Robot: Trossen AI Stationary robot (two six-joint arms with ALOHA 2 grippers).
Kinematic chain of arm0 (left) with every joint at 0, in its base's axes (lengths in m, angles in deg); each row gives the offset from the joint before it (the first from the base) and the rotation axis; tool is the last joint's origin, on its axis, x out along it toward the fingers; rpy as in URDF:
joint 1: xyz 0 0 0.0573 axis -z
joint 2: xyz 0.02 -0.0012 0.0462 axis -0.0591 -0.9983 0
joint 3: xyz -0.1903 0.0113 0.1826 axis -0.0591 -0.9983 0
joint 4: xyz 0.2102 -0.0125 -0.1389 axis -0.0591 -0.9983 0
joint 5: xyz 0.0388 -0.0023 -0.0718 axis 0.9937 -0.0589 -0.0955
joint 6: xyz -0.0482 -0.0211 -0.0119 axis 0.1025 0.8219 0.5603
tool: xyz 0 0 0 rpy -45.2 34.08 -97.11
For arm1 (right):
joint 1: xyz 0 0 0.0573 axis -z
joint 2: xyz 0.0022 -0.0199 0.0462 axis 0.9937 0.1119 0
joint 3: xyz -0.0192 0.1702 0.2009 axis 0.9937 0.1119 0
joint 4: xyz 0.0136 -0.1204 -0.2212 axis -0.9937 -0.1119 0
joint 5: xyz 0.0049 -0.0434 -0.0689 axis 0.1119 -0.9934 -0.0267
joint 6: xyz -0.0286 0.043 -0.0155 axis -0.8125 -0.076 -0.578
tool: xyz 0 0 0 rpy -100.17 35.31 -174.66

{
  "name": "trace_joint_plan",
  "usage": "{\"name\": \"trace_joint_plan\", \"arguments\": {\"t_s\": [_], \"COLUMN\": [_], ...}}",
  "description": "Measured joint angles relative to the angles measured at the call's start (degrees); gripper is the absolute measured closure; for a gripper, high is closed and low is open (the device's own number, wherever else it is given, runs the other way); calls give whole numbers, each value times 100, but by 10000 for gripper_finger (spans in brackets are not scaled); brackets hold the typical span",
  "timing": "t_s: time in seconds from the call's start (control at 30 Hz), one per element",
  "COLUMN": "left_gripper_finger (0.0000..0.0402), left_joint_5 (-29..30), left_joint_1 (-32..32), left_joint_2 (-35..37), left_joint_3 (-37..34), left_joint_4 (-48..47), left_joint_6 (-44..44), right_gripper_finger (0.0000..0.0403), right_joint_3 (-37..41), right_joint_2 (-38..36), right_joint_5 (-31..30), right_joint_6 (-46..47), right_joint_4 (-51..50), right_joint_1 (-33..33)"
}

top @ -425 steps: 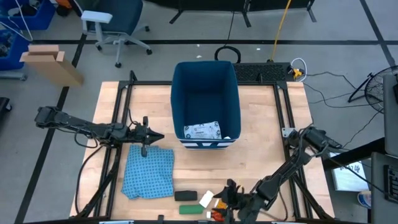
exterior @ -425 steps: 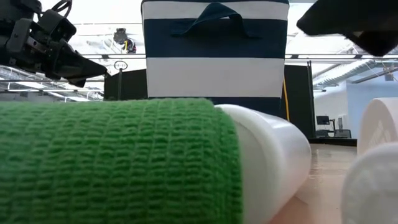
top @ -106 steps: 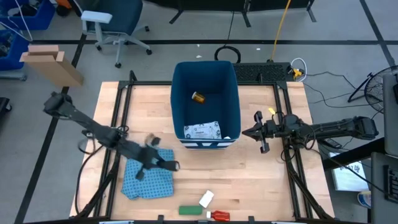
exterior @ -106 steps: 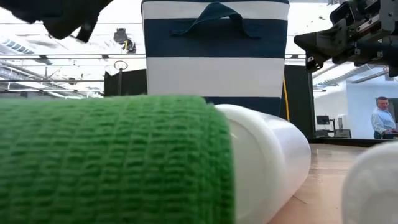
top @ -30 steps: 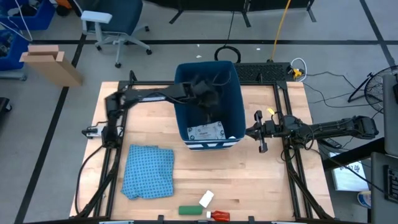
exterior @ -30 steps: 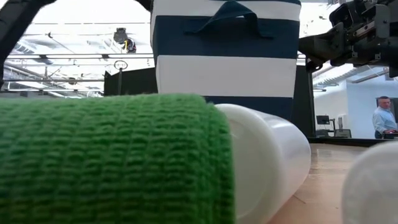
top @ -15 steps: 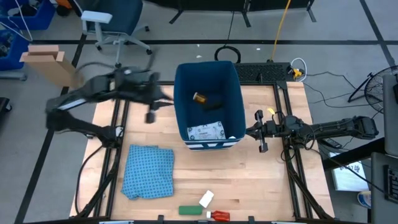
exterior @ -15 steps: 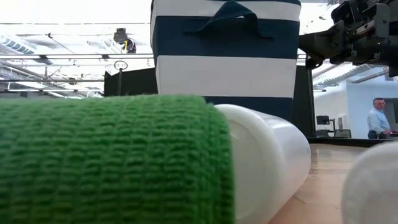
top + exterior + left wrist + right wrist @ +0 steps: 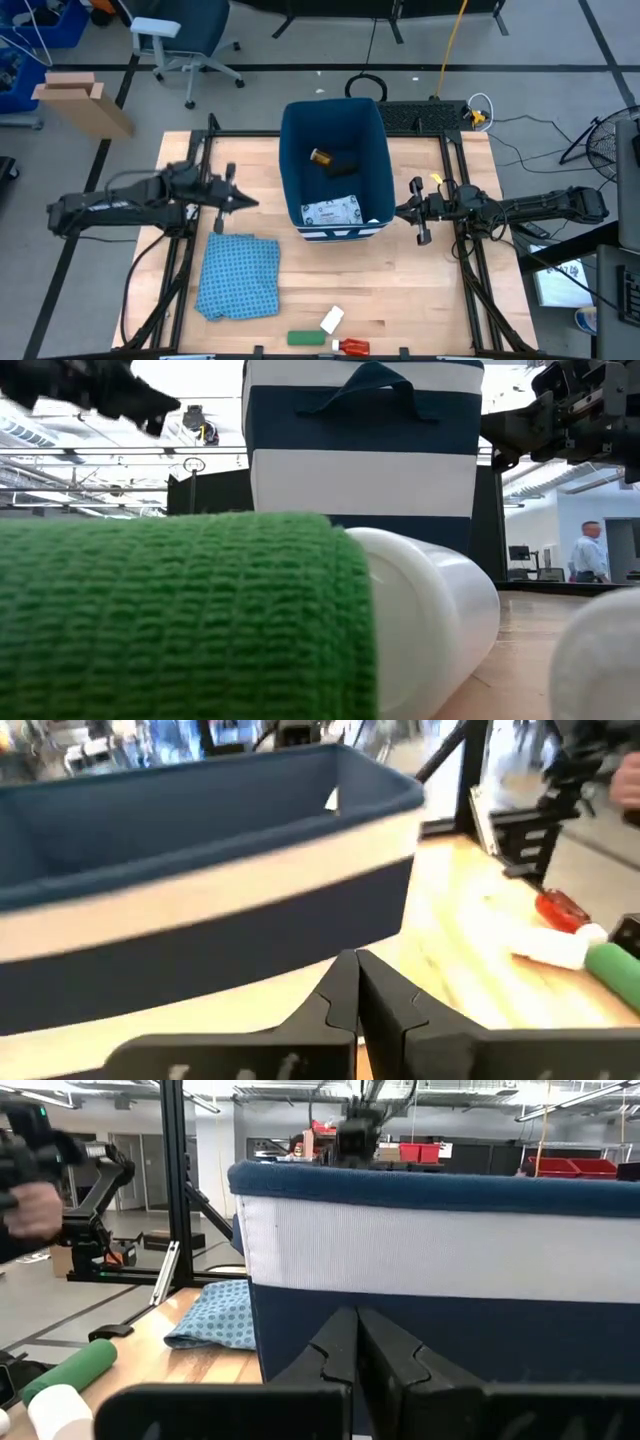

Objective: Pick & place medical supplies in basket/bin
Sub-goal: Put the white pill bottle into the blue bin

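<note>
The green roll [image 9: 180,615] overruns the low view's edges, far from the left claw [image 9: 240,203], itself blurred.

Fabric bin [image 9: 334,160]; wood table [image 9: 420,290]

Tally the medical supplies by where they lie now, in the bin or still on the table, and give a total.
In the bin: 3, the orange bottle, the black item, the white printed packet.
On the table: 3, the green roll, the white roll, the red tube.
Total: 6
</note>
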Motion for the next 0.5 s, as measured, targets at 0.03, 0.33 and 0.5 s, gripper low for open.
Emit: {"name": "trace_joint_plan", "arguments": {"t_s": [0.03,0.33,0.5], "left_gripper_finger": [399,399,386], "left_joint_5": [17,241,502], "left_joint_1": [21,37,37], "left_joint_2": [117,217,215], "left_joint_3": [-326,-1829,-1972], "left_joint_4": [379,2336,2364], "left_joint_6": [57,361,463], "right_gripper_finger": [403,403,403], "right_joint_3": [0,0,-361], "right_joint_2": [2,2,-106], "right_joint_5": [0,0,551], "right_joint_6": [6,29,31], "right_joint_4": [-2,29,-122], "right_joint_1": [0,0,-3]}}
